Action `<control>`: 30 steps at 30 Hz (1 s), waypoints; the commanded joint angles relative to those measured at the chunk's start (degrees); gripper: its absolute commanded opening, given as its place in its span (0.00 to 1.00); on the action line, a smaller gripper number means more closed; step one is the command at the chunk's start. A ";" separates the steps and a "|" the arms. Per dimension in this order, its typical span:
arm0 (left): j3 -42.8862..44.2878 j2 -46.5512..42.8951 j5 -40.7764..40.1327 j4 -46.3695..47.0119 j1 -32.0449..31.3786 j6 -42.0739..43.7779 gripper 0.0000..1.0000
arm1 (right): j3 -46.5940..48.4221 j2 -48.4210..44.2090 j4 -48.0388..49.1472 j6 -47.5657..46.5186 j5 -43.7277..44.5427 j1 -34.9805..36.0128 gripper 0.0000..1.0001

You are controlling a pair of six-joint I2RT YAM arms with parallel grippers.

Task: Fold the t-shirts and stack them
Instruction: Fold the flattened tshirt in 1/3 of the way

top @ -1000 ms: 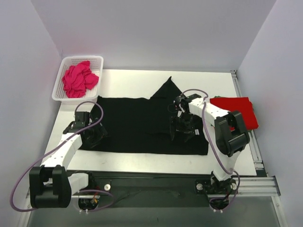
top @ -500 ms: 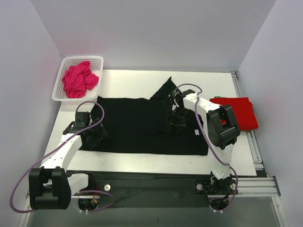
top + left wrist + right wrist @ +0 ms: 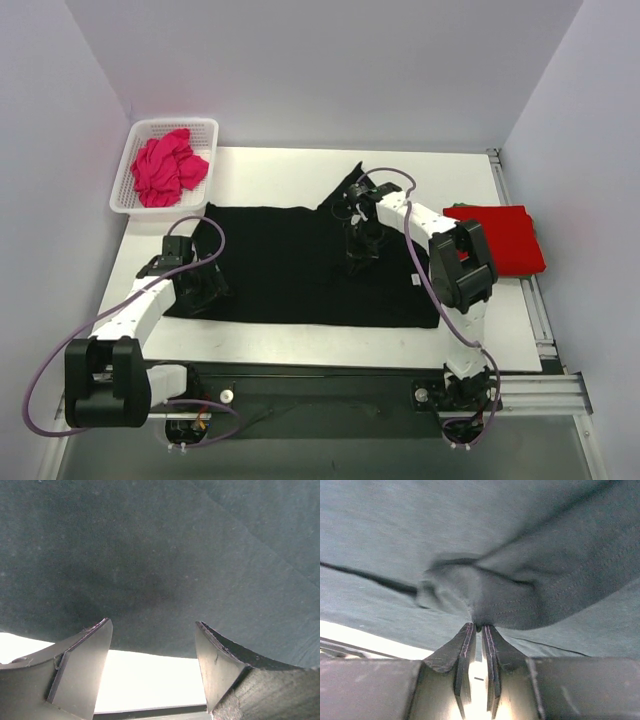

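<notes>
The black t-shirt point(image 3: 285, 270) lies spread flat across the middle of the table, one corner pointing toward the back. My right gripper point(image 3: 356, 262) stands on its right half; in the right wrist view the gripper point(image 3: 477, 626) is shut on a small raised pinch of the black t-shirt point(image 3: 485, 597). My left gripper point(image 3: 204, 288) hovers open over the shirt's left front edge; between its fingertips point(image 3: 102, 630) the black cloth point(image 3: 150, 555) and a strip of white table show. The red t-shirt point(image 3: 505, 238) lies folded at the right. The magenta-pink t-shirt point(image 3: 168, 168) is crumpled in the basket.
The white mesh basket point(image 3: 122, 198) sits at the back left corner of the white table point(image 3: 270, 180). A metal rail point(image 3: 530, 300) runs along the table's right edge, beside the red shirt. Walls close in on three sides.
My right gripper has moved leftward and toward the back over the black shirt and closed from open onto a pinch of cloth. The left gripper has stayed open, almost still.
</notes>
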 commanded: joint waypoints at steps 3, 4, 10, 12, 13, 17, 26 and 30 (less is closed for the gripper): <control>2.05 1.71 2.25 1.95 0.58 2.54 0.78 | 7.33 4.29 -2.93 0.93 0.31 1.88 0.11; 2.13 2.06 2.34 2.21 0.66 2.81 0.78 | 8.04 5.43 -2.85 0.93 0.40 2.05 0.12; 3.63 5.05 3.30 2.65 0.67 4.83 0.78 | 13.40 8.86 -3.29 1.46 3.03 2.40 0.13; 4.07 6.02 3.74 2.82 1.88 5.44 0.78 | 14.99 9.57 -3.37 1.72 3.30 2.32 0.16; 4.07 6.37 3.92 2.83 2.33 5.71 0.78 | 16.47 10.27 -3.29 1.90 3.30 2.32 0.17; 4.33 7.60 4.45 3.61 3.12 6.06 0.78 | 20.08 11.41 -3.37 2.86 3.03 2.32 0.18; 3.72 7.87 4.80 4.06 3.30 5.45 0.78 | 24.57 10.45 -3.02 3.39 6.99 1.97 0.33; 3.10 6.90 4.80 4.06 3.39 4.74 0.78 | 24.40 8.52 -2.50 3.13 6.64 1.44 0.51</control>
